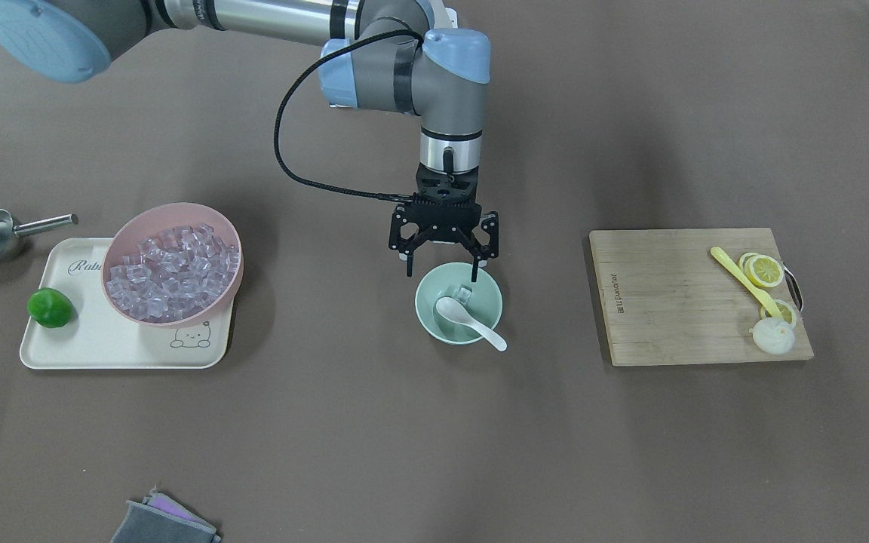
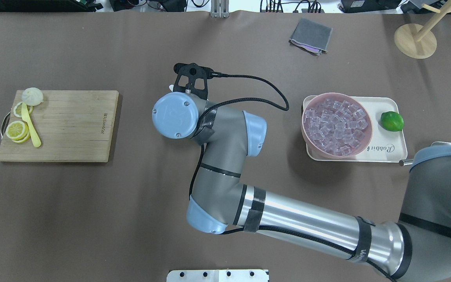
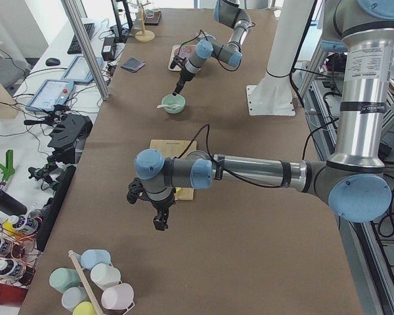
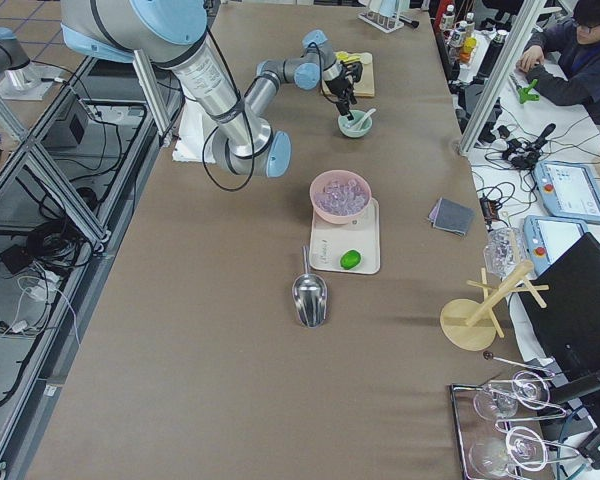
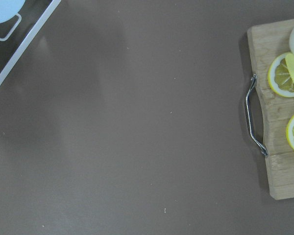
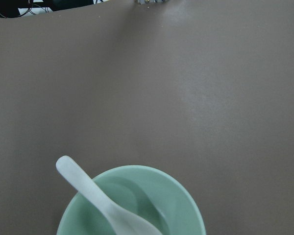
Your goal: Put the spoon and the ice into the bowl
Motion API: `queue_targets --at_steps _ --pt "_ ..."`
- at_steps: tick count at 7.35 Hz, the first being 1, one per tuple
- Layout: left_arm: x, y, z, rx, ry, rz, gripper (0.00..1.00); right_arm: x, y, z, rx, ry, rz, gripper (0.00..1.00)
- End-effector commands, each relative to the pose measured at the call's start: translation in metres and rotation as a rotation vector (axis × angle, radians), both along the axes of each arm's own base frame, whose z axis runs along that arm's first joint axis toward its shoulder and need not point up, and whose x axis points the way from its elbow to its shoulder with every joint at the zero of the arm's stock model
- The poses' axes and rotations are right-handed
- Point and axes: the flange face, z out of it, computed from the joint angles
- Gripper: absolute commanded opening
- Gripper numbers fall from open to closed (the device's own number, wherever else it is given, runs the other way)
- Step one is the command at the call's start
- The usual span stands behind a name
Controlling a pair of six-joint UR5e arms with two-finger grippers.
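Bowl: small, round, pale mint-green with a plain smooth surface. It stands on the brown table about mid-table, between the tray and the cutting board, apart from both. Spoon: glossy white, deep rounded scoop, short thick handle. The scoop lies inside the bowl; the handle leans on the rim and sticks out past it toward the operators' side. Single ice cube: clear, glassy, much smaller than the spoon, sitting in the bowl just beside the scoop. Other ice: a heap of the same clear cubes filling the pink bowl, which stands on the tray near a lime. Right gripper: points down at a slant above the robot-side rim of the bowl, fingers spread wide, nothing between them. Right wrist view: bowl rim and spoon handle at the bottom of the frame, bare table beyond. Left gripper: hangs over bare table beside the cutting board's metal-handled end. It shows only in the side view, so I cannot tell whether its fingers are apart or together
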Motion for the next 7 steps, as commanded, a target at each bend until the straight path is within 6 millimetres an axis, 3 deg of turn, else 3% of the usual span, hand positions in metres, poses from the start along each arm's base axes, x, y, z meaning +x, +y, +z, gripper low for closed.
queue_targets --at_steps 1,3,5,7 --pt "-0.002 0.018 0.01 -0.037 -0.005 -0.005 1.0 0.1 -0.028 0.024 -0.089 -0.106 -0.074 0.99" --pt "-0.004 0.04 -0.002 -0.009 -0.004 -0.001 1.0 0.198 -0.049 0.083 -0.137 0.008 -0.141 1.0" --pt "-0.005 0.047 0.002 -0.015 -0.011 0.001 1.0 0.293 -0.045 0.144 -0.075 0.201 -0.283 1.0" --pt "-0.005 0.047 0.002 -0.013 -0.012 0.001 1.0 0.389 -0.042 0.22 -0.083 0.219 -0.434 1.0"
